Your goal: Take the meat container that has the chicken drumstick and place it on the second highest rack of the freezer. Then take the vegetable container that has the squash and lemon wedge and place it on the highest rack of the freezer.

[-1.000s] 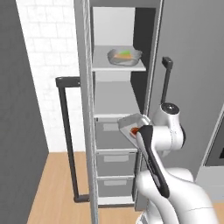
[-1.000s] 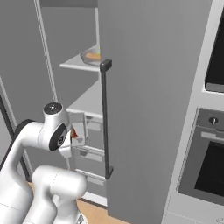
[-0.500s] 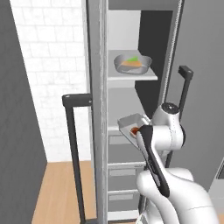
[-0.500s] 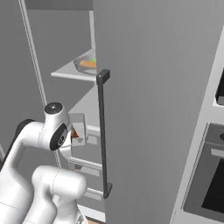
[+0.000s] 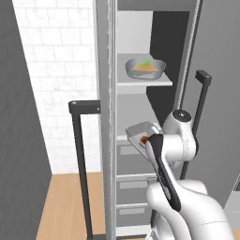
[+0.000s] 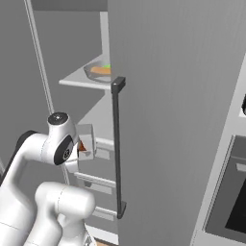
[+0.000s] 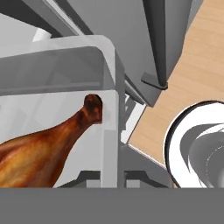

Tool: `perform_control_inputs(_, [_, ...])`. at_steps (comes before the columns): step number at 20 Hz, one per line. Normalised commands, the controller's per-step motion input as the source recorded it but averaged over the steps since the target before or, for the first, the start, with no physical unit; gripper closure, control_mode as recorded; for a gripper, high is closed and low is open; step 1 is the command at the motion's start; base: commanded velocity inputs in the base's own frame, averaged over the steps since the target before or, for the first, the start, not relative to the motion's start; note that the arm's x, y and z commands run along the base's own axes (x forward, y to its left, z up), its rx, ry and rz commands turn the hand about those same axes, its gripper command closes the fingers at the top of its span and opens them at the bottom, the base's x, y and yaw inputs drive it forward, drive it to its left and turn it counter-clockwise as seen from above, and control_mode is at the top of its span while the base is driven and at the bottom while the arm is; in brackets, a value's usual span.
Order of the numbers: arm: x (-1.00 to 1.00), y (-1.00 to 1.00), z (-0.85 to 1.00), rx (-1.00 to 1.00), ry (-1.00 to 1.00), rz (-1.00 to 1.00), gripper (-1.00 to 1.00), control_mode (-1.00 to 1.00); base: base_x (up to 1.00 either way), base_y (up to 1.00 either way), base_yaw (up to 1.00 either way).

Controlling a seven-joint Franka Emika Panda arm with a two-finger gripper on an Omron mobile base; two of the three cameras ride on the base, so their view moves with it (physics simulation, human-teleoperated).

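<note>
A clear meat container (image 5: pixel 139 132) with a brown chicken drumstick (image 7: pixel 48 146) hangs in the air in front of the open freezer, at the height of the shelf above the drawers. My gripper (image 5: pixel 147 140) is shut on its near rim, and the fingertips are hidden behind the arm. In the hand view the container's wall (image 7: pixel 110 100) stands close to the camera. The meat container (image 6: pixel 86 143) also shows beside my wrist in the right base view. A vegetable container (image 5: pixel 145 68) with orange and green pieces rests on an upper freezer shelf (image 5: pixel 154 83); it shows as well in the right base view (image 6: pixel 100 72).
The open left freezer door with its black handle (image 5: pixel 80 154) stands close on my left. The right door's handle (image 6: pixel 117 144) is close on my right. Grey drawers (image 5: pixel 133 185) fill the freezer's lower part. An oven (image 6: pixel 229 202) is at the far right. Below lies wooden floor (image 5: pixel 70 206).
Both base views have shifted and the freezer looms larger and closer: the base has driven. The arm keeps its pose with the meat container still in the gripper.
</note>
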Motion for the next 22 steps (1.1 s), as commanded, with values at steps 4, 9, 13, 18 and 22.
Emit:
perform_control_inputs(4, [0.41, -0.03, 0.26, 0.0, -0.02, -0.08, 1.0, -1.0, 0.09, 0.0, -0.02])
perform_control_inputs(9, [0.81, -0.01, 0.23, 0.0, 0.0, -0.12, 1.0, -1.0, 0.0, 0.0, 0.0])
perform_control_inputs(13, [0.84, 0.0, 0.08, 0.0, 0.0, -0.09, 1.0, -1.0, 0.0, 0.0, 0.0])
perform_control_inputs(18, [0.9, 0.0, 0.0, -0.01, 0.0, -0.11, 1.0, -1.0, 0.0, 0.0, 0.0])
perform_control_inputs(22, [0.44, 0.0, -0.25, -0.01, 0.0, 0.0, 1.0, -1.0, 0.0, 0.0, 0.0])
